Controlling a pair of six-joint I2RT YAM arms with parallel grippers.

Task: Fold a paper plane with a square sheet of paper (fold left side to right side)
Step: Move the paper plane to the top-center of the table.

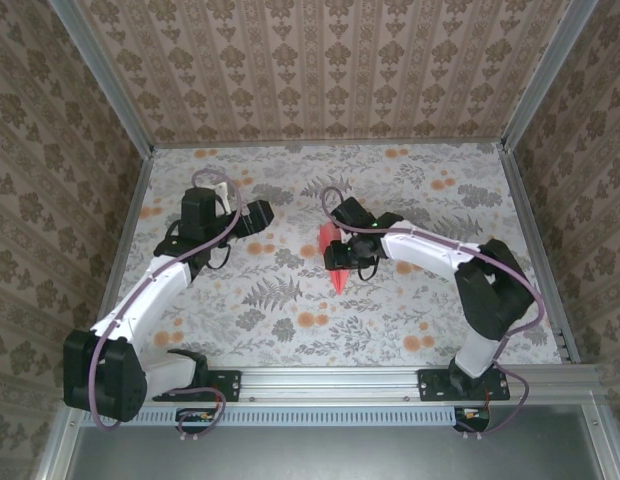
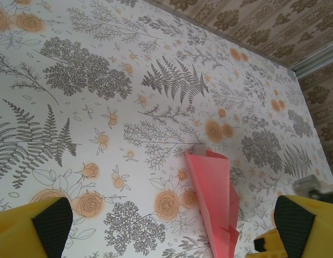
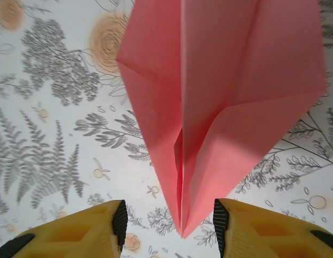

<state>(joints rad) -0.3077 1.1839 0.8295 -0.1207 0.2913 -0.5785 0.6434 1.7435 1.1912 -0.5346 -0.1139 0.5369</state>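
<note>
The paper plane (image 1: 337,278) is a salmon-pink creased dart lying near the middle of the floral table. My right gripper (image 1: 342,258) hangs right over it. In the right wrist view the plane (image 3: 220,80) points its tip between the yellow fingers (image 3: 96,231). Both black pads stand clear of the paper, so my right gripper (image 3: 169,226) is open. My left gripper (image 1: 258,216) sits to the plane's left, up off the table. In the left wrist view it (image 2: 172,226) is wide open and holds nothing, with the plane (image 2: 215,193) lying towards its right finger.
The floral tablecloth (image 1: 410,190) is boxed in by patterned walls (image 1: 330,60) at the back and sides, with metal posts (image 1: 100,75) at the corners. A metal rail (image 1: 330,385) carrying both arm bases runs along the near edge.
</note>
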